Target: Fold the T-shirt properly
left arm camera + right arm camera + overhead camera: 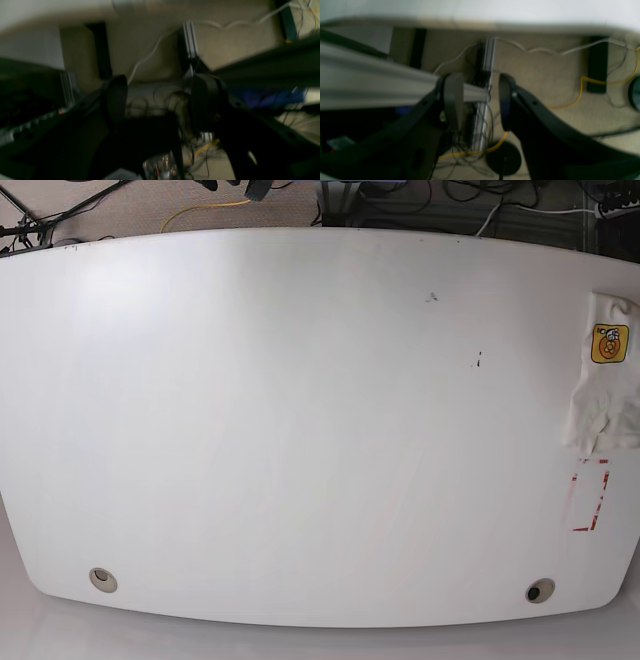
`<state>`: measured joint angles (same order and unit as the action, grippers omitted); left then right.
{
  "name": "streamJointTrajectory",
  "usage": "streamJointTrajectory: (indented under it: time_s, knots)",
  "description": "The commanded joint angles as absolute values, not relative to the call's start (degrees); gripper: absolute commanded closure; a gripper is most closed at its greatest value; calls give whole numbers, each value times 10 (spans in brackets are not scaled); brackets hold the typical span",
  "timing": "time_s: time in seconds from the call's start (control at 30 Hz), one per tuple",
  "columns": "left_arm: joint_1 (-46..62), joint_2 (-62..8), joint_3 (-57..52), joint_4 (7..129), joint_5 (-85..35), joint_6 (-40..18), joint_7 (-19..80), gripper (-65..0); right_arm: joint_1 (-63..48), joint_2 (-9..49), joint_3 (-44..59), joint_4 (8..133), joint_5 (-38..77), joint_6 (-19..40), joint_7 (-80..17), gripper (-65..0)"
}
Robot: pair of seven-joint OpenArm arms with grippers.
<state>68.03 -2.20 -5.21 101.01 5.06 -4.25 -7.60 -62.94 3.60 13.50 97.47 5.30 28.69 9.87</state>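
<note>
Lying rumpled: soft T-shirt [604,375] | smooth white table [300,430] | both end effectors apart, empty

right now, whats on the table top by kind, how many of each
T-shirt, bunched at the right edge of the table: 1
red dashed marking below it: 1
round holes in the top, one near each front corner: 2
small dark specks: 2
total: 6
</note>
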Motion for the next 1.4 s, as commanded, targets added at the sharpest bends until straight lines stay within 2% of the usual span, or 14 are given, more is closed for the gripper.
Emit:
streamJointTrajectory:
  time_s: [0.0, 0.1, 0.63, 0.8, 1.07, 1.37]
  knots:
    - [684, -25, -52, 958, 48, -39, -87, -374, -630, 52, 116, 926, 58, 290, 107, -224]
    - [632, -26, -52, 875, 48, -41, -88, -374, -594, 73, 98, 851, 58, 288, 107, -224]
    - [315, -26, -52, 384, 51, -41, -86, -374, -345, 76, 95, 429, 55, 287, 103, -224]
    - [229, -31, -52, 238, 51, -41, -86, -374, -302, 78, 86, 355, 54, 254, 103, -224]
    - [139, -41, -52, 109, 51, -39, -86, -374, -250, 78, 15, 281, 54, 167, 102, -224]
    - [85, -43, -35, 61, 51, -41, -39, -374, -192, 75, -31, 192, 56, 105, 102, -230]
